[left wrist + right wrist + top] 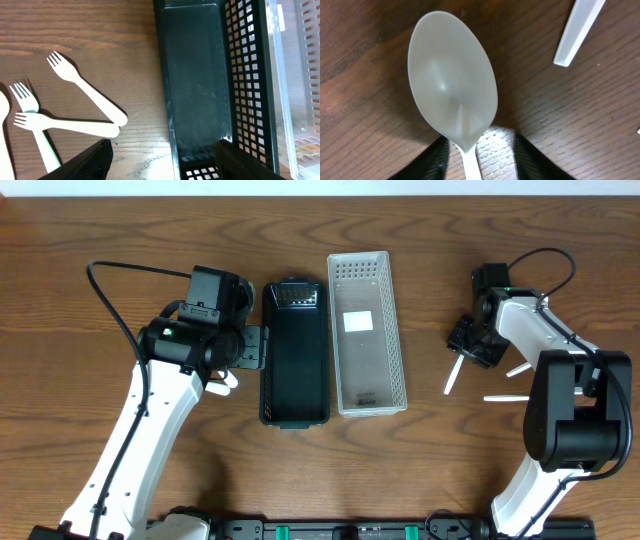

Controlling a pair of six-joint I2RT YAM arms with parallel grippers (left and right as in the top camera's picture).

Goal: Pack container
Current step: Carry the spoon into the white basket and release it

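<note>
- R gripper (470,342): spoon (452,85) handle lies between its fingers; clamped or not, can't tell.
- Clear tray (385,370) is left of it, nearer R arm than black tray (295,370). Both trays' long axes run near–far, spoon approx same.
- L gripper (245,348) spread wide, empty, beside black tray.
- Count: 2 trays, 2 spoons, 3 forks (87,87) by L gripper, 3 more white utensils (505,397) on right.
</note>
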